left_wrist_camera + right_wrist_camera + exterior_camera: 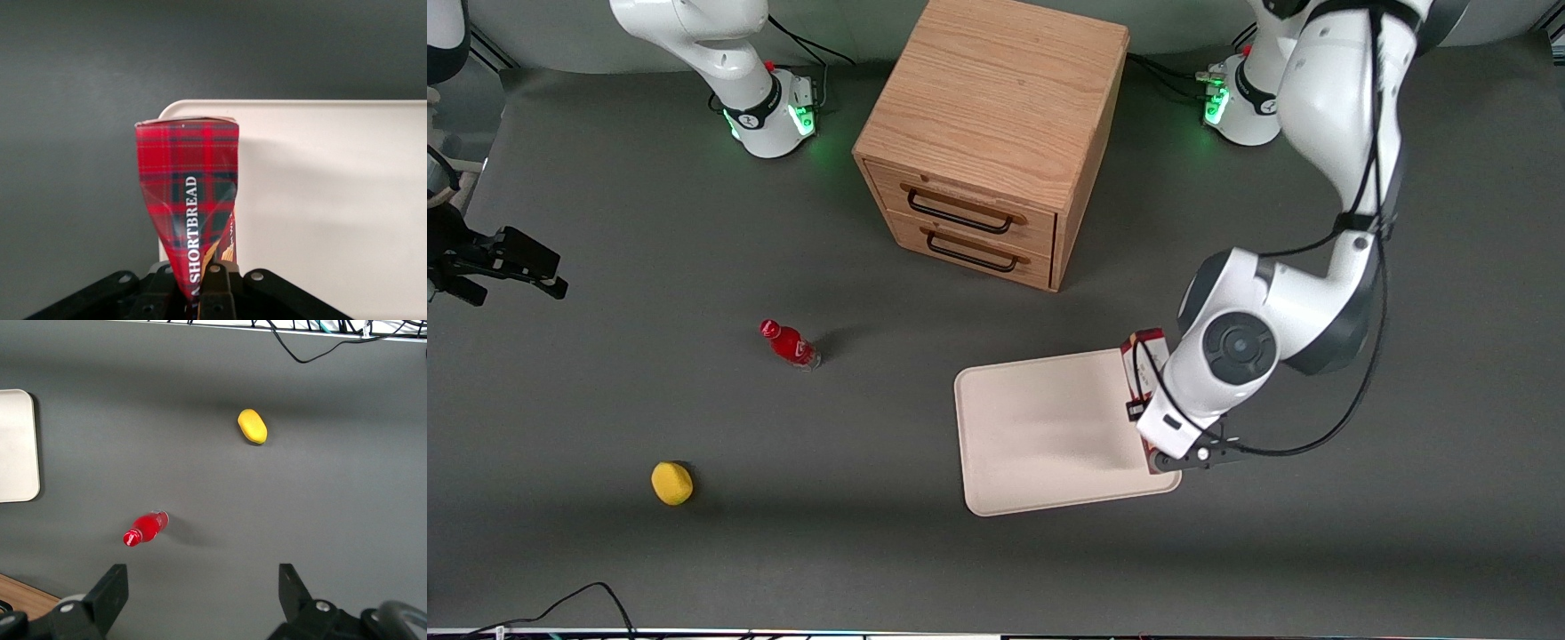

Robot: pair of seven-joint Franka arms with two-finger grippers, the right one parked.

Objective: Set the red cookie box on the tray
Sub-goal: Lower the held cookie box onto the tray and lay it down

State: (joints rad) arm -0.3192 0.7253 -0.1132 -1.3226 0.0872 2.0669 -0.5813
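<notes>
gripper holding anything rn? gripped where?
Yes: the gripper is shut on the red cookie box, pinching it around the middle, over the tray's edge.

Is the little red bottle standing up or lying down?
Standing up: the red bottle rests on its base on the table. The gripper holds the red cookie box.

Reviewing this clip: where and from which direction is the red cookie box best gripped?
Across its narrow width near the middle, from above, as the gripper does now: the red cookie box is long and slim, and it hangs over the edge of the tray.
</notes>
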